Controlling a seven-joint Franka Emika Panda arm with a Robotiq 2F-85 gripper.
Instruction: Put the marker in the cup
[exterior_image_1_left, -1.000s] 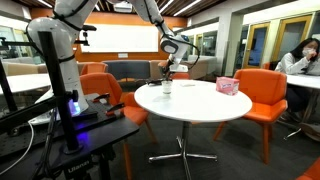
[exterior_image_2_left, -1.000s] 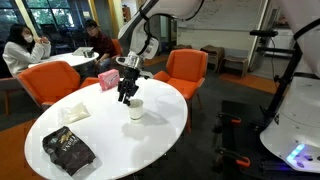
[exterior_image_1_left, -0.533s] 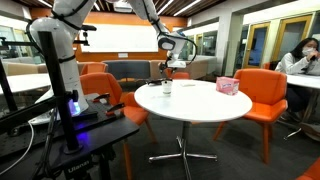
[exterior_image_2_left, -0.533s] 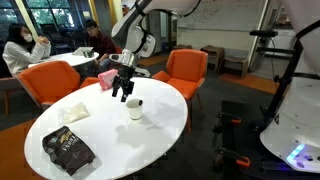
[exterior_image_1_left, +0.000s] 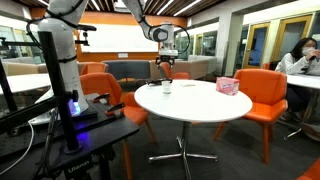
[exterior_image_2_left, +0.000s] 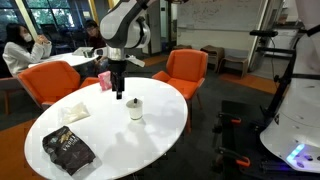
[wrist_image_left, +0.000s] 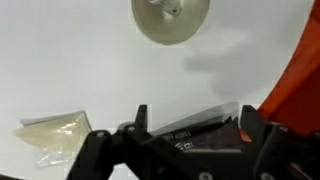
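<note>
Wrist view looked straight down on the white round table (wrist_image_left: 90, 70). The cup (wrist_image_left: 170, 20), pale and round, sat at the top of that view, its far rim cut off by the frame edge. The gripper (wrist_image_left: 195, 114) was open: its two fingers (wrist_image_left: 141, 125) stood wide apart at the bottom of the view, with nothing clamped between them.

The marker could not be made out with certainty. A small blurred shape showed inside the cup's mouth, too unclear to name, so neither the marker's long axis nor its pointing direction could be told.

In an exterior view the gripper (exterior_image_2_left: 118, 91) hung fingers-down above the table, apart from the cup (exterior_image_2_left: 134, 109) and higher than it. The cup's inside was only partly hidden there by its own wall.

A pale flat packet (wrist_image_left: 50, 135) lay near the fingers and was blurred. A dark bag (exterior_image_2_left: 68, 152) lay at the table's near edge, and a pink box (exterior_image_1_left: 227, 86) stood well apart from the cup. An orange chair (wrist_image_left: 300, 70) was cut off at the right.
</note>
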